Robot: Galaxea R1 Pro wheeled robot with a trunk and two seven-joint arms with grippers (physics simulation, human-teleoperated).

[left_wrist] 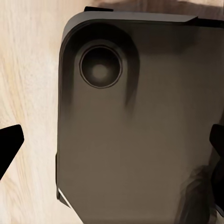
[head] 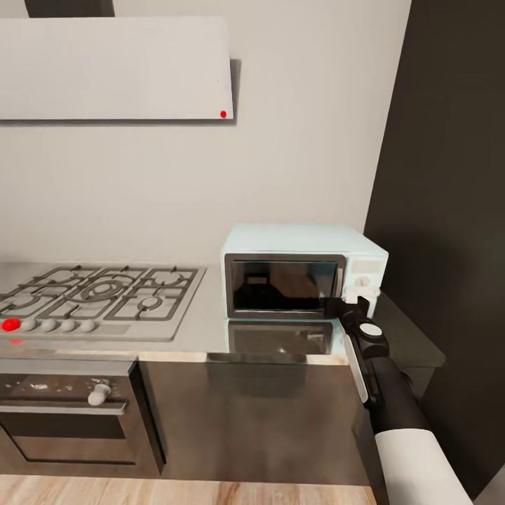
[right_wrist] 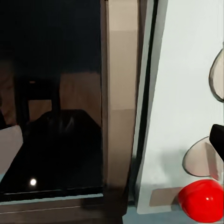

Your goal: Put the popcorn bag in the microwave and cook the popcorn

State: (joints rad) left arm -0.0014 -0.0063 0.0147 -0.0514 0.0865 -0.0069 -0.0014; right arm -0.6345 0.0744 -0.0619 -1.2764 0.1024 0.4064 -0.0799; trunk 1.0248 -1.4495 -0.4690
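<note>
Right tool [head: 348,300] at microwave [head: 301,270] door edge

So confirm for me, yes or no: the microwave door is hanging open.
No: in the head view the microwave's dark glass door sits flush in its frame, shut.

A pale wall [head: 301,140] backs a steel gas hob [head: 98,298], white hood [head: 112,70] above, wood floor [head: 182,493] below.
</note>
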